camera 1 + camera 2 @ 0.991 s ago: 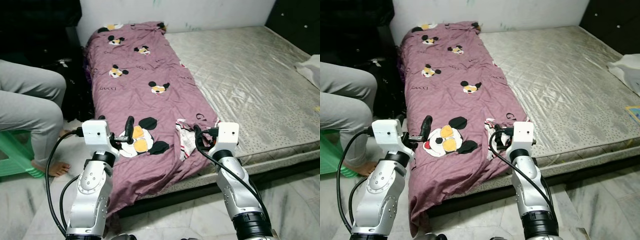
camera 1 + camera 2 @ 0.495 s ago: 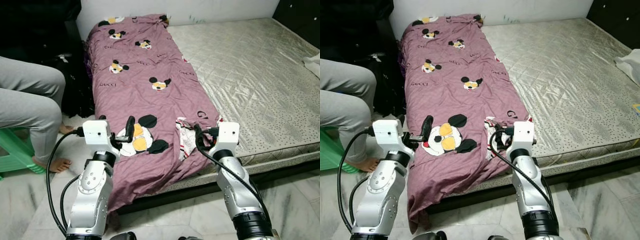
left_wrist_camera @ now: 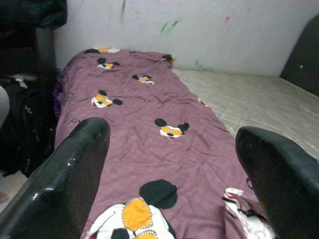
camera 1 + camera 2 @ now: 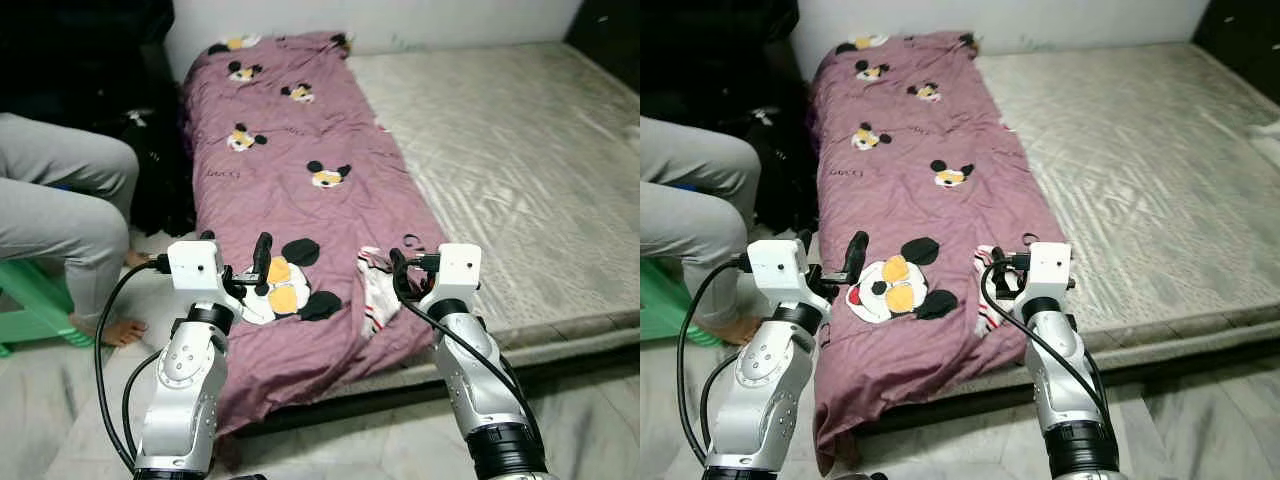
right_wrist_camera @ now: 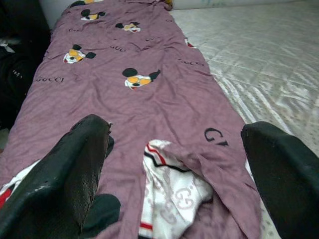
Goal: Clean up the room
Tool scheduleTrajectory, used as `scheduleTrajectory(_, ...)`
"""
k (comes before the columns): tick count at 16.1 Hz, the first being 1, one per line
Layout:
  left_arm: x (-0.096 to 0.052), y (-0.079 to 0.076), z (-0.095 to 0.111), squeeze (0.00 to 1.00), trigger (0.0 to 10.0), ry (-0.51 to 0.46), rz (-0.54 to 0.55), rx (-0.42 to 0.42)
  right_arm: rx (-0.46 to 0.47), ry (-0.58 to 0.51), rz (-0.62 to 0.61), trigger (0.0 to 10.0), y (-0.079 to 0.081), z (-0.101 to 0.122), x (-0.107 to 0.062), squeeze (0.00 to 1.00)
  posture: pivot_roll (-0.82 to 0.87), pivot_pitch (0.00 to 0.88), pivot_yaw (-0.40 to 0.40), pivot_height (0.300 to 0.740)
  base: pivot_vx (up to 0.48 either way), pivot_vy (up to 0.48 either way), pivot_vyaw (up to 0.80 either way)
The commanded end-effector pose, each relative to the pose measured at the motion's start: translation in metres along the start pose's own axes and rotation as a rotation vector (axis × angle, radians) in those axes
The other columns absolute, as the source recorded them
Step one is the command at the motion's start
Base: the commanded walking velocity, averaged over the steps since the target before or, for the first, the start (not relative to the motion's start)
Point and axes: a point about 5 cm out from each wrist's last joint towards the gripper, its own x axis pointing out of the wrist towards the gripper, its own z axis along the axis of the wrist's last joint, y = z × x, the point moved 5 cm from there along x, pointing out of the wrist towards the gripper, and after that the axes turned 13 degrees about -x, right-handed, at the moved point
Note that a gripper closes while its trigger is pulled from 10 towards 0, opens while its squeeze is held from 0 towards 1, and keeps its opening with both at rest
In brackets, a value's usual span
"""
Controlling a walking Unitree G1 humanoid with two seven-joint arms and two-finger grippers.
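A purple blanket [image 4: 290,190] printed with cartoon mice lies lengthwise along the left side of the bare mattress [image 4: 520,170]. Its near corner is folded back and shows a white lining with red stripes [image 4: 378,292]. Both arms are raised in front of the bed's near edge. My left gripper [image 4: 250,268] is open above the blanket's large mouse print [image 3: 130,219]. My right gripper [image 4: 405,275] is open too, just over the folded corner [image 5: 172,194]. Neither holds anything.
A person in grey trousers [image 4: 60,210] sits on a green stool [image 4: 30,310] at the left, with a bare foot [image 4: 112,330] on the floor. A black bag [image 4: 160,175] stands between that person and the bed. Pale marble floor [image 4: 590,420] runs along the bed's front.
The whole picture has shifted as the camera moved, and the bed's near edge sits lower in view. Both arms keep the same pose with their fingers apart.
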Motion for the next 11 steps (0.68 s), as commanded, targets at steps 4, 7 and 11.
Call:
scheduleTrajectory(4,-0.0013,0.0004,-0.0006,0.0,10.0,0.004,-0.006,0.005,0.005,-0.004,-0.014,10.0,-0.0024,0.0012,0.0005,0.0,-0.02,0.106,0.01,0.74,0.319,0.0,0.0)
scheduleTrajectory(7,-0.001,0.0017,-0.004,0.0,10.0,0.02,0.004,0.005,0.004,-0.004,-0.012,10.0,-0.0024,0.0011,0.0008,0.0,-0.02,0.107,0.008,0.74,0.0,0.0,0.0)
scheduleTrajectory(11,-0.0008,0.0038,-0.0037,0.0,10.0,0.022,0.02,0.015,0.004,-0.005,-0.013,10.0,-0.0025,0.0015,0.001,0.0,-0.02,0.107,0.008,0.74,0.0,0.0,0.0)
